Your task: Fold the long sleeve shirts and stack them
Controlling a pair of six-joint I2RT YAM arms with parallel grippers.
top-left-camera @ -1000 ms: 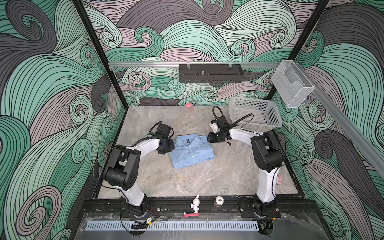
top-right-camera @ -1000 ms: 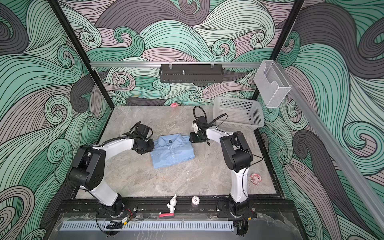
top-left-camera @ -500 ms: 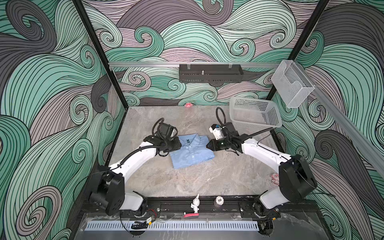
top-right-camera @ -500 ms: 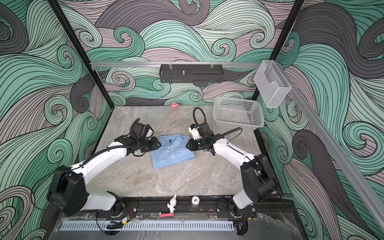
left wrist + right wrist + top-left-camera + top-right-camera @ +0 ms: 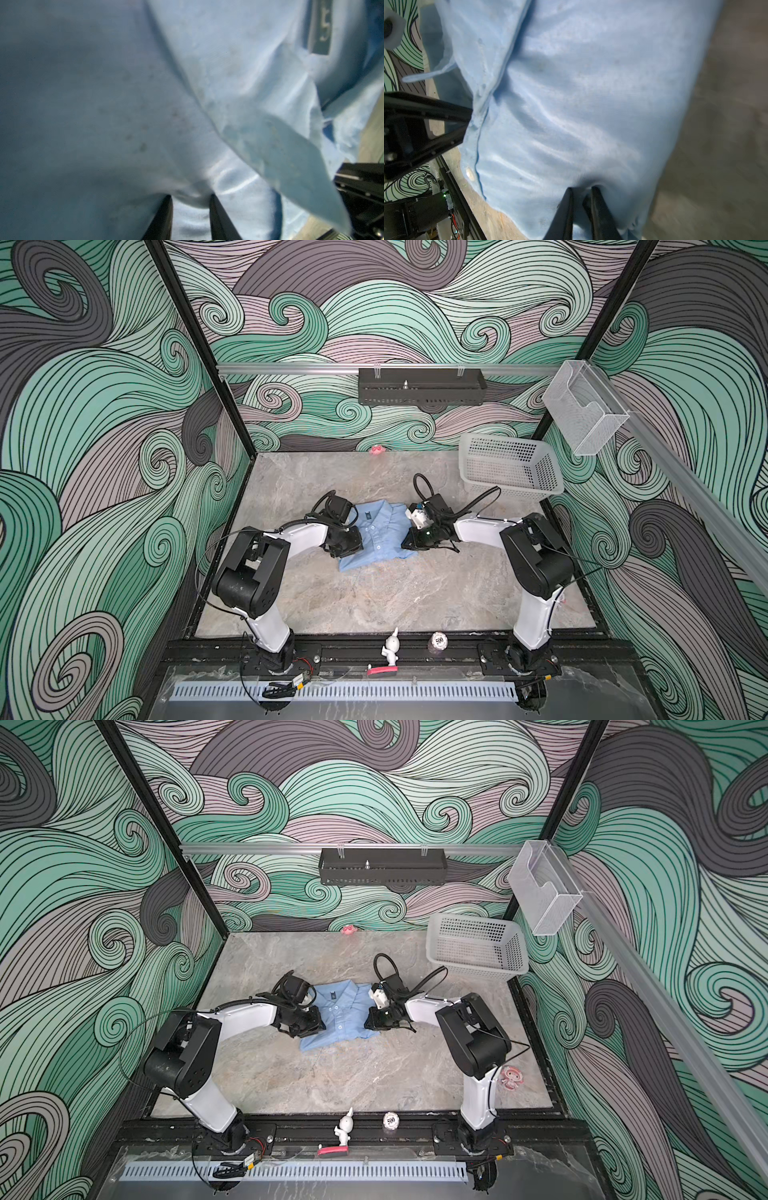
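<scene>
**Left end effector** (image 5: 190, 199): the two dark fingers (image 5: 161, 220) stand a little apart with a puff of light blue cloth gathered between them, and it is part open at a side edge of the shirt (image 5: 124, 104).

**Right end effector** (image 5: 581, 190): the jaws are almost together. A thin pinch of the same shirt (image 5: 581, 93) is caught between the fingers (image 5: 600, 214), and creases fan outward from the pinch across the front panel.

**Placement of the grippers:** in both top views the left end effector (image 5: 347, 545) sits at the left edge of the shirt (image 5: 376, 537). The right end effector (image 5: 415, 539) sits at the opposite edge, roughly level with it and about midway between collar (image 5: 380, 510) and hem. Matched holds on opposite edges would probably let the two arms keep the cloth taut and move it evenly, whether for a further fold across the body or for carrying the packet. Whether the edges are already raised off the surface (image 5: 395, 597) cannot be told.

**Shirt:** it lies near the middle of the surface with the collar toward the back wall and the buttoned front up. No sleeves spread out beside it, so they are presumably already tucked in.

**Surroundings:** the white basket (image 5: 509, 490) stands at the back right corner, well apart from the shirt. No second shirt is in view.
</scene>
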